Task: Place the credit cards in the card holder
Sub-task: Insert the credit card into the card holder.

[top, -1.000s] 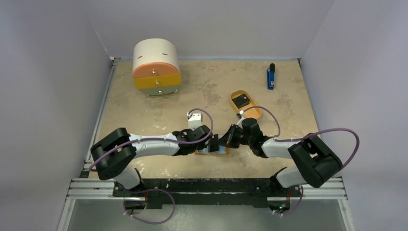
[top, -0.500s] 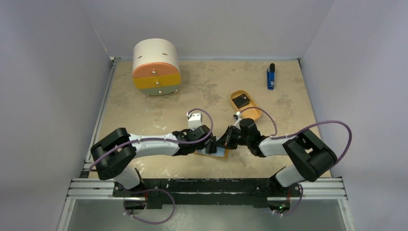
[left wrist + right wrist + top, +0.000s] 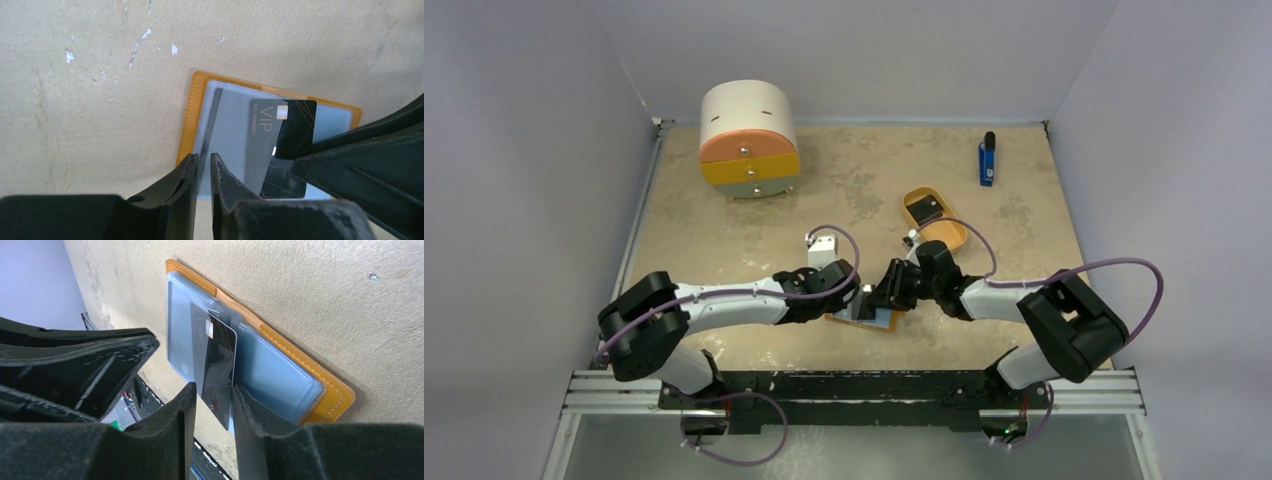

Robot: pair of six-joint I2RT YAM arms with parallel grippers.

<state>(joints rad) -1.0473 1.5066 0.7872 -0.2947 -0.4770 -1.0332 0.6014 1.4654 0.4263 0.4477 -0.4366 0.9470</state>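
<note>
The card holder (image 3: 186, 135) lies open on the table near the front edge, orange rim around grey-blue pockets (image 3: 280, 375). A black credit card (image 3: 295, 127) marked VIP sits partly inside its clear pocket, tilted up, its free end sticking out (image 3: 220, 360). My right gripper (image 3: 212, 387) is open around that free end, and the card leans on one pad only. My left gripper (image 3: 204, 157) is nearly closed, pinching nothing. In the top view both grippers (image 3: 856, 300) (image 3: 879, 298) meet over the holder (image 3: 886, 322). A second black card (image 3: 927, 209) lies in the tan tray (image 3: 944, 235).
A round drawer cabinet (image 3: 749, 140) stands at the back left. A blue-and-black stick (image 3: 987, 160) lies at the back right. The tray is just behind my right wrist. The table's front rail runs close in front of the holder.
My right gripper has opened off the card, which stays in the pocket. The holder has turned and shifted slightly. My left jaws have eased a little.
</note>
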